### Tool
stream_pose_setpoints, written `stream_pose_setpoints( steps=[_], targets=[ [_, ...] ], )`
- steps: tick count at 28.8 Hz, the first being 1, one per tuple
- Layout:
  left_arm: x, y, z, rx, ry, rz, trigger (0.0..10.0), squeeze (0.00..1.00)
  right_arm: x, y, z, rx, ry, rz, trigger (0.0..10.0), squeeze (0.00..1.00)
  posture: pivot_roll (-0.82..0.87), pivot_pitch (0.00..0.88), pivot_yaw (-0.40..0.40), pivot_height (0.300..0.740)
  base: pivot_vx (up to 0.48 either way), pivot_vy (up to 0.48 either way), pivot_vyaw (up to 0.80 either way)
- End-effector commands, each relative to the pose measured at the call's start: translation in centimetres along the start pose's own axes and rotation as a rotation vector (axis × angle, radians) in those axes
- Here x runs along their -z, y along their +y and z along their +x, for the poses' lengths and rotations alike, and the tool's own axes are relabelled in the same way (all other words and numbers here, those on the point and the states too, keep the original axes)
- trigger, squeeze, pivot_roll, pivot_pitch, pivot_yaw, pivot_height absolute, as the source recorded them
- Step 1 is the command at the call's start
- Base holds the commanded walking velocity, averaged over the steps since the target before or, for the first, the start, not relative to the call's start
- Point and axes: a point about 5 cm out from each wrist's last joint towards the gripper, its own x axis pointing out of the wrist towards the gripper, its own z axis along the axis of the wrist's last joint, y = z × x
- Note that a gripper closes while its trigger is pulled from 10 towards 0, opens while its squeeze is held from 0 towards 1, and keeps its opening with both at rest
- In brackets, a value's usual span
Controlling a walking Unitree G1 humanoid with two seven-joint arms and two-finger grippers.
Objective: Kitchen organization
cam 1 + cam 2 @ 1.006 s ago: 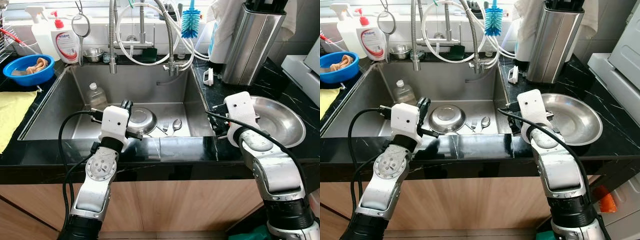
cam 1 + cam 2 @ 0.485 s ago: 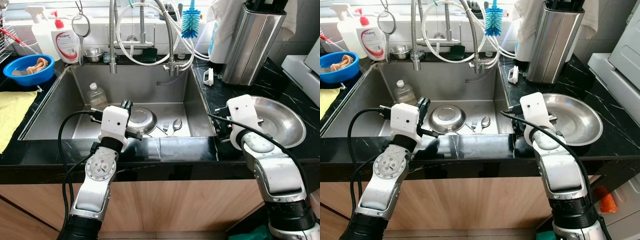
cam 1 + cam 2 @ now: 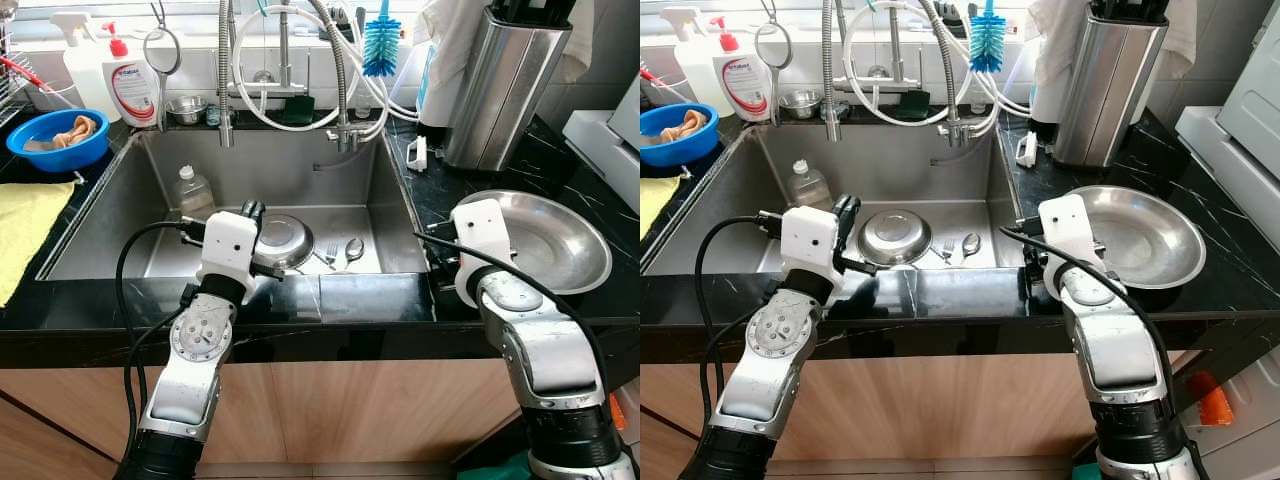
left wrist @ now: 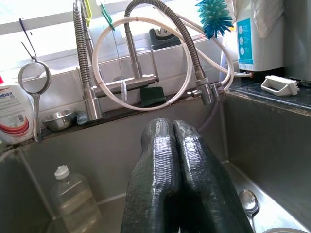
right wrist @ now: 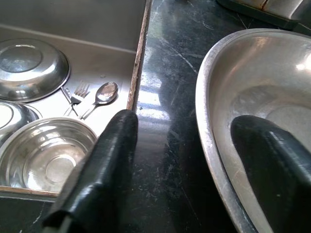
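Left eye view: black marble counter [image 3: 360, 298] around steel sink [image 3: 150, 215].

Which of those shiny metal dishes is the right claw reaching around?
The big wide basin on the black counter: the open right gripper straddles its rim. The smaller bowls lie in the sink.

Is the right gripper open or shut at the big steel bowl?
Open. In the right wrist view the right gripper has its fingers spread wide, straddling the rim of the big steel bowl, one finger inside, one over the black counter.
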Motion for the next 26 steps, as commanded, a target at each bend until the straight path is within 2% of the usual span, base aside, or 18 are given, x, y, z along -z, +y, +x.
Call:
stream_pose_setpoints(
  steps=[1,26],
  targets=[
    [-0.03,0.11,-0.02,0.011,0.007,0.007,10.0,0.0,-0.06,-0.19,0.0,0.004,0.002,0.013,0.0,0.0,-0.15,0.0,-0.021,0.731,0.0,0.0,0.0],
    [0.02,0.1,0.1,0.013,0.006,0.006,10.0,0.0,-0.36,-0.14,0.09,0.001,-0.004,0.021,0.0,0.0,-0.15,0.0,-0.022,0.731,0.0,0.0,0.0]
  ],
)
